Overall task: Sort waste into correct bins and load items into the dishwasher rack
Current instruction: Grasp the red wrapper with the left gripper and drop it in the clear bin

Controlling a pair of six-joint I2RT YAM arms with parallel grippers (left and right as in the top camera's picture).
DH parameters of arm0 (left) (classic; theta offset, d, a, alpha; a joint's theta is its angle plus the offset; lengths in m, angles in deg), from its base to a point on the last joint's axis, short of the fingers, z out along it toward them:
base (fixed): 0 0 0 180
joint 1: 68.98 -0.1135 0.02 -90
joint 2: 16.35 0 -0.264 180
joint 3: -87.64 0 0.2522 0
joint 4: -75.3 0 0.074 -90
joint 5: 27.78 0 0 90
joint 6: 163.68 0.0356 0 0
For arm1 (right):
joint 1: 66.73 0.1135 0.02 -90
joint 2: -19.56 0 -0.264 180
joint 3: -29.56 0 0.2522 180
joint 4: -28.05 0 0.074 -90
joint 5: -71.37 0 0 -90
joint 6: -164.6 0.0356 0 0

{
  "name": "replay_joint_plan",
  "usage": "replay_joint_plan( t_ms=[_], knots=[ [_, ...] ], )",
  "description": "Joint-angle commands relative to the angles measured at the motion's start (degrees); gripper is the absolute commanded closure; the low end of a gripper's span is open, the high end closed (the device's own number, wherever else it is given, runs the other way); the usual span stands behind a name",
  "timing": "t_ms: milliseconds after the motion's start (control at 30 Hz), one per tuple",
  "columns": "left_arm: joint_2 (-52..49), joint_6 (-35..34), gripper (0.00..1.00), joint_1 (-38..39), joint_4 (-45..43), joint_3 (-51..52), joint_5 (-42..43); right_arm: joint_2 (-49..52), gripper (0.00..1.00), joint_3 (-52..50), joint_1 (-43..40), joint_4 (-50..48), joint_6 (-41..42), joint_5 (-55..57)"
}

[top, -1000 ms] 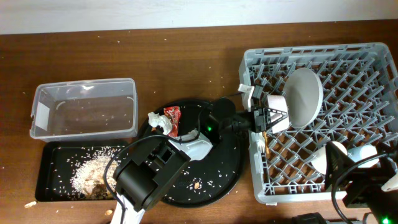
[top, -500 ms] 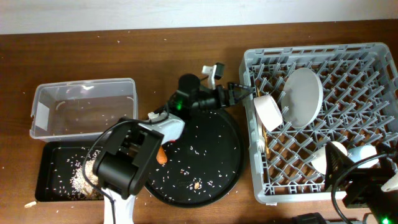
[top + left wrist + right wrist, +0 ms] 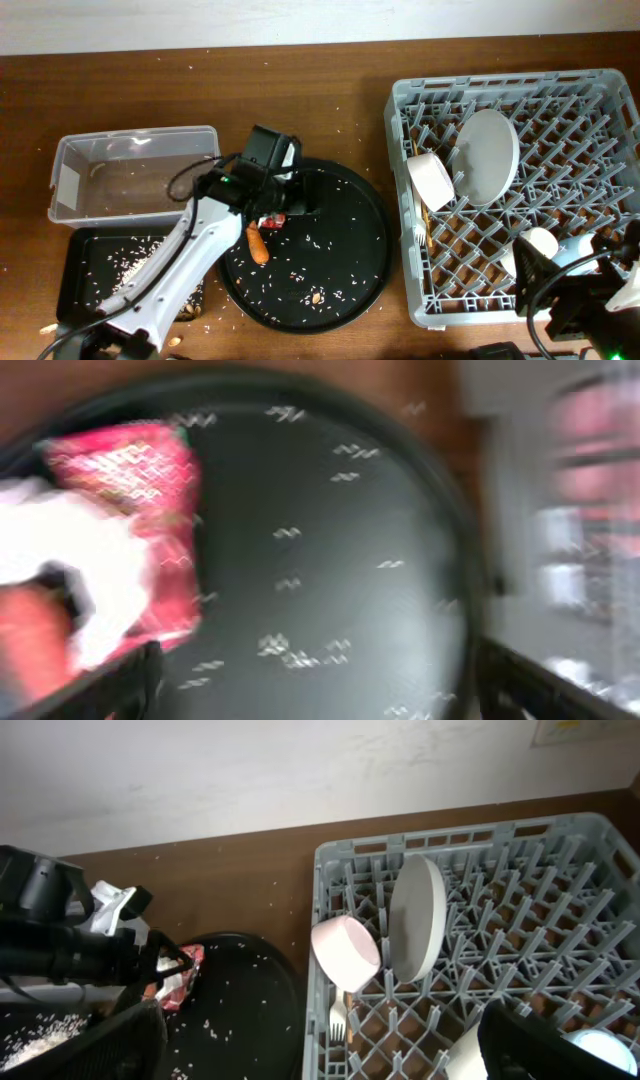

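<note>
My left gripper [image 3: 290, 200] hangs open and empty over the upper left of the round black tray [image 3: 350, 270]. Just beside it lie the red wrapper [image 3: 272, 214] [image 3: 140, 510] and the white tissue [image 3: 50, 560]. The left wrist view is blurred. A carrot piece [image 3: 258, 243] lies lower on that tray among rice grains. In the grey rack [image 3: 600, 110] stand the plate [image 3: 485, 155], the white bowl [image 3: 432, 180], a white cup [image 3: 530, 250] and a white fork [image 3: 338, 1015]. My right gripper [image 3: 320, 1050] is open and empty near the rack's front right.
The clear box [image 3: 135, 175] sits at the left, with the shallow black tray [image 3: 90, 270] holding rice just in front of it. A brown scrap [image 3: 317, 296] lies near the round tray's front. My left arm stretches from the front left across the black tray.
My left gripper let go of the white bowl in the rack, opened, and swung left to the round tray's wrapper side. The right arm stayed put.
</note>
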Motion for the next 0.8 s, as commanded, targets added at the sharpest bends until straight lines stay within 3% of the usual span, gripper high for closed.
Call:
replay_joint_plan(
  t_ms=[0, 33, 200, 333, 500, 533, 567, 667, 767],
  knots=[
    [-2.58, 8.24, 0.22, 0.68, 0.74, 1.27, -10.27, -0.09, 0.01, 0.15, 0.26, 0.20, 0.28, -1.22],
    [-3.65, 8.24, 0.30, 1.05, 0.74, 1.49, -11.28, -0.09, 0.01, 0.15, 0.26, 0.37, 0.28, -1.22],
    [-9.97, 8.63, 0.38, 2.43, -1.33, 2.01, -15.17, -0.09, 0.01, 0.15, 0.26, 1.31, 0.28, -1.22],
    [-15.10, 8.63, 0.54, 2.49, -4.44, 2.01, -14.60, -0.09, 0.01, 0.15, 0.26, 1.75, 0.28, -1.22],
    [-16.57, 8.66, 0.84, 2.49, -6.34, 2.01, -13.07, -0.09, 0.01, 0.15, 0.26, 1.90, 0.28, -1.22],
    [-16.55, 8.66, 0.96, 2.49, -6.47, 1.99, -12.28, -0.09, 0.01, 0.15, 0.26, 1.95, 0.28, -1.22],
    [-16.55, 8.70, 1.00, 2.47, -6.32, 1.99, -11.39, -0.09, 0.01, 0.15, 0.26, 1.99, 0.28, -1.22],
    [-15.65, 8.90, 1.00, 2.47, -2.43, 0.17, -8.98, -0.09, 0.01, 0.15, 0.26, 2.38, 0.28, -1.20],
    [-11.08, 8.87, 1.00, 2.49, 9.62, -6.88, -8.26, -0.09, 0.01, 0.15, 0.26, 2.58, 0.28, -1.22]
  ],
)
